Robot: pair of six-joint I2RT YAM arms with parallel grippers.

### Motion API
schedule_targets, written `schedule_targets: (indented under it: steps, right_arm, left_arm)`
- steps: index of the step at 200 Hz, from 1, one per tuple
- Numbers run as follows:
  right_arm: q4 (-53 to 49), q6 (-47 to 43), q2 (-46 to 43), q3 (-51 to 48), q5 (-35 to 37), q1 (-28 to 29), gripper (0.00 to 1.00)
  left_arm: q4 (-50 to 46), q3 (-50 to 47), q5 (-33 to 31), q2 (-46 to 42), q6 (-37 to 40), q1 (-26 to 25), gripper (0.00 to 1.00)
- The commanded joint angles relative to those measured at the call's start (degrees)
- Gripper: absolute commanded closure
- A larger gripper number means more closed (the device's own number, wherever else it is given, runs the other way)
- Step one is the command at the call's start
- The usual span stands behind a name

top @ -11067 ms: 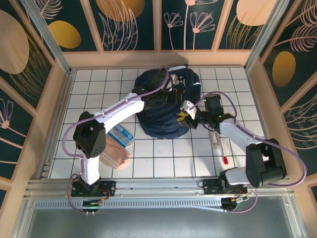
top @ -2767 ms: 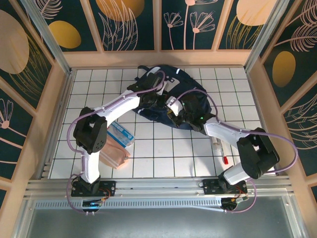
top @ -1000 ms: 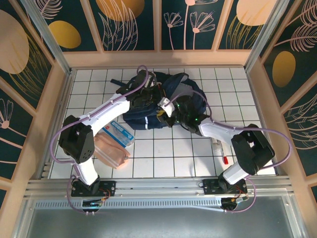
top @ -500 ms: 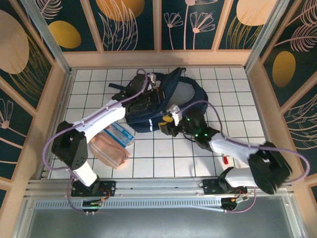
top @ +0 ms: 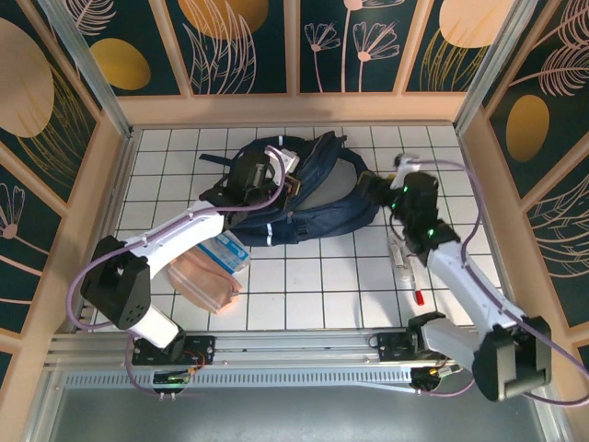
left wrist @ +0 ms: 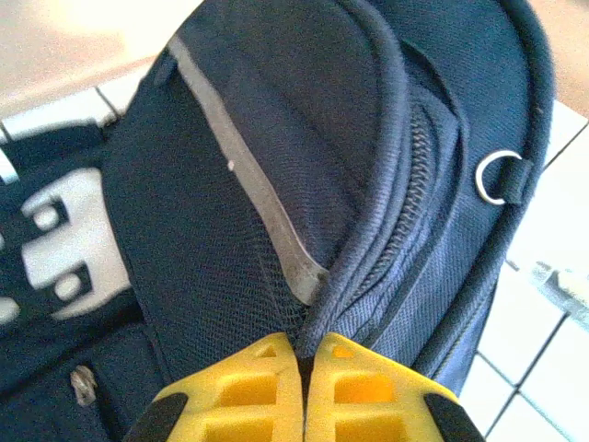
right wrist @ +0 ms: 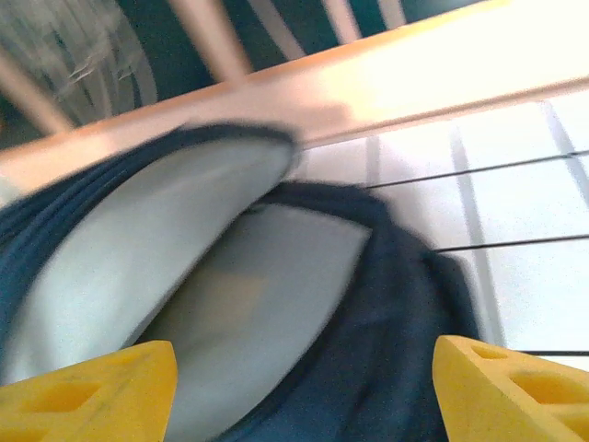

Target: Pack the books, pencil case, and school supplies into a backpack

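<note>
The navy backpack [top: 304, 207] lies on its side at the back middle of the tiled table, its grey-lined mouth [right wrist: 184, 249] facing right. My left gripper [top: 278, 181] is shut on the corded zip edge of the backpack [left wrist: 276, 138], and the yellow fingertips [left wrist: 267, 354] pinch it with no gap. My right gripper [top: 375, 191] stands open just right of the mouth, with nothing between its fingers [right wrist: 469, 364]. A peach pencil case [top: 207, 281] lies front left. The school supplies, a whitish tube [top: 400, 256] and a red pen [top: 419, 295], lie front right. The books are out of view.
A blue and white flat pack [top: 225, 250] rests on the peach pouch's far end. Wooden walls [top: 294, 109] close in the table at the back and both sides. Black straps [top: 216, 158] trail from the backpack's left end.
My right gripper has opened and swung from the backpack's front edge to its right side. The left gripper stayed shut, and the backpack turned so its mouth opens rightwards.
</note>
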Motion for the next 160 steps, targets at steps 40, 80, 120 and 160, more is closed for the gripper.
schedule_targets:
  steps: [40, 80, 120, 160]
  right_arm:
    - [-17.71, 12.89, 17.00, 10.98, -12.30, -7.87, 0.32]
    - [-21.72, 9.38, 22.37, 16.15, -11.13, -5.06, 0.25]
    - [-27.50, 9.81, 28.04, 24.56, -6.86, -4.92, 0.18]
    - [-28.00, 9.00, 38.62, 29.87, -10.76, -4.30, 0.36]
  left_arm:
    - [13.52, 1.29, 8.04, -1.74, 28.46, 1.75, 1.00]
    - [15.33, 0.70, 12.24, -0.30, 29.44, 2.00, 1.00]
    - [16.33, -1.61, 10.61, -1.67, 27.79, 1.96, 1.00]
    - [22.32, -8.15, 5.11, -3.93, 22.68, 2.02, 1.00]
